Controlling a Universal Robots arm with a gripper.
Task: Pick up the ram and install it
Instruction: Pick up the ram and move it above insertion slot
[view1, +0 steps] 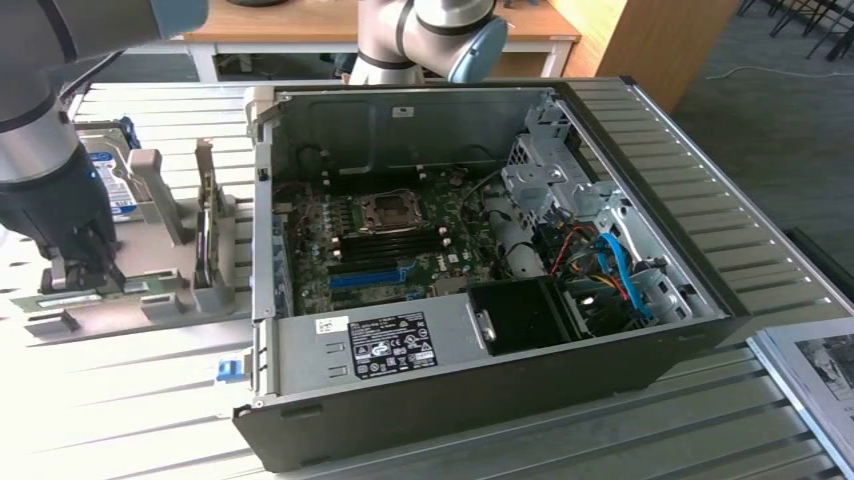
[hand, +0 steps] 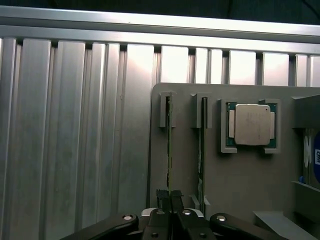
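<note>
At the holder (hand: 240, 185): gripper (hand: 170, 200) clamped on the ram (hand: 169, 135)

Your gripper sits low over the grey holder, and its two fingers (hand: 163, 200) are drawn together on the thin edge of the ram. That green stick stands on edge in its slot, with its far end inside the holder's bracket. A second stick (hand: 202, 145) stands in the neighbouring slot just beside it, and a processor (hand: 252, 124) lies in a square recess beyond that. In the exterior view you find the holder at nine o'clock from the open computer case (view1: 467, 400), on the slatted metal table (view1: 134, 400), with the arm (view1: 40, 170) standing over it. The motherboard (view1: 387, 235) faces up inside the case.
</note>
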